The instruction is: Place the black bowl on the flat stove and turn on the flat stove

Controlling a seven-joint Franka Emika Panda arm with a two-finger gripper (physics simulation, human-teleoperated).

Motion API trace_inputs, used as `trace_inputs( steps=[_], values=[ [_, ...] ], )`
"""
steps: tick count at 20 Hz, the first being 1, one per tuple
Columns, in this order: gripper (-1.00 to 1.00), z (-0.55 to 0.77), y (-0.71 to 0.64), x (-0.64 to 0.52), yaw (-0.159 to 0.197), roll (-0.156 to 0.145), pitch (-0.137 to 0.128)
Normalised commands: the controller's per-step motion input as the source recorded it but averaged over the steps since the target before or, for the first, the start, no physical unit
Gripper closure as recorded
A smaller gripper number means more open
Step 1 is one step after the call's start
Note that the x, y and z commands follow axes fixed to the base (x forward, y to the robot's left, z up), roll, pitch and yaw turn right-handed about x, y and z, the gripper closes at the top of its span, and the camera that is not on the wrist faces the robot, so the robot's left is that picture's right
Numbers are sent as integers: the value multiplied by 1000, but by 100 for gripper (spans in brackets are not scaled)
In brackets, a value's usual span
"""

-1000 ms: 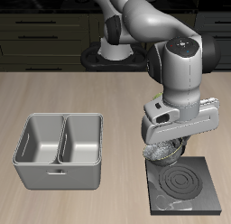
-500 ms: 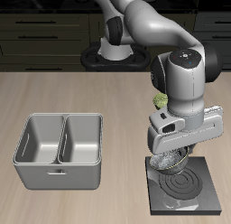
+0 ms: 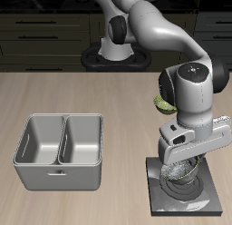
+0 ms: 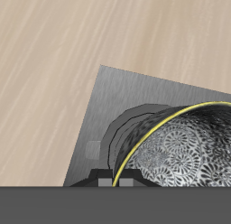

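1. I hold the black bowl by its rim, my claw clamped on it, and it hangs right over the flat stove.
2. A second ago the bowl was above the stove's back edge, partly over bare table. Since then I have carried it toward the table's front edge and lower, so it now sits over the ring marks.
3. In the wrist view the speckled inside of the bowl fills the frame near my fingers, with the grey stove plate directly beneath and the wooden table beyond its edge.
4. I cannot tell for sure whether the bowl's base touches the plate yet; it looks very close, perhaps just above.
5. My judgement: the carrying step is nearly finished. What remains is setting the bowl down, letting go, then turning the knob, which my arm hides here.
6. The metal tray stands well apart, and a green bowl peeks out behind my arm.
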Motion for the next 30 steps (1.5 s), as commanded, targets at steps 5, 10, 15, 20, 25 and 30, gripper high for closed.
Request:
trace_inputs(
  steps=[5, 10, 15, 20, 25, 30],
  values=[
    [-100, -142, 129, -29, 11, 15, 39],
    [-100, -118, 3, -44, -13, 7, 27],
    [-100, 75, 69, -141, -17, 13, -21],
    [-100, 360, -67, -567, -82, 49, -86],
    [-100, 308, -269, -436, -76, -14, -36],
    [-100, 184, -341, -300, -67, -26, -22]
  ],
)
